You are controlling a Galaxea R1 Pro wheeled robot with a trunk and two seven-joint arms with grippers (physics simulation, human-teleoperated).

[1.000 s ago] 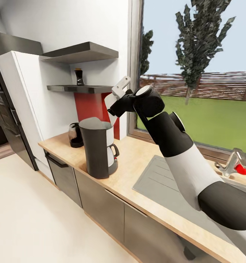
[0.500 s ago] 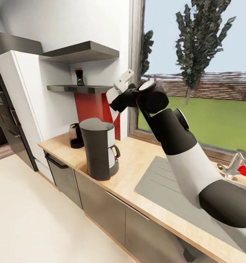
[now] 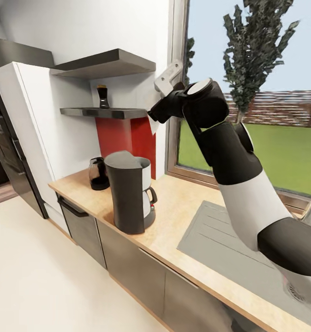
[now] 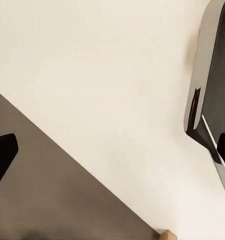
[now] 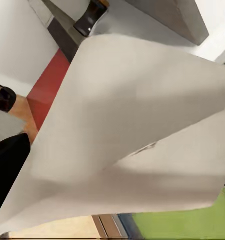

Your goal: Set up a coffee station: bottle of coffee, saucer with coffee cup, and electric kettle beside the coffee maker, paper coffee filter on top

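Above the maker (image 3: 129,191), beside the shelf (image 3: 102,112): right hand (image 3: 156,114) pinched tight on the filter (image 5: 127,135), raised clear of the table (image 3: 174,212).

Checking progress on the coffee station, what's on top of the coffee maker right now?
Nothing: the coffee maker's flat top is bare. The paper coffee filter is in the right gripper, raised near the kitchen shelf where the bottle of coffee stands.

Right arm raised, pincer (image 3: 152,121) clamped wide around the filter
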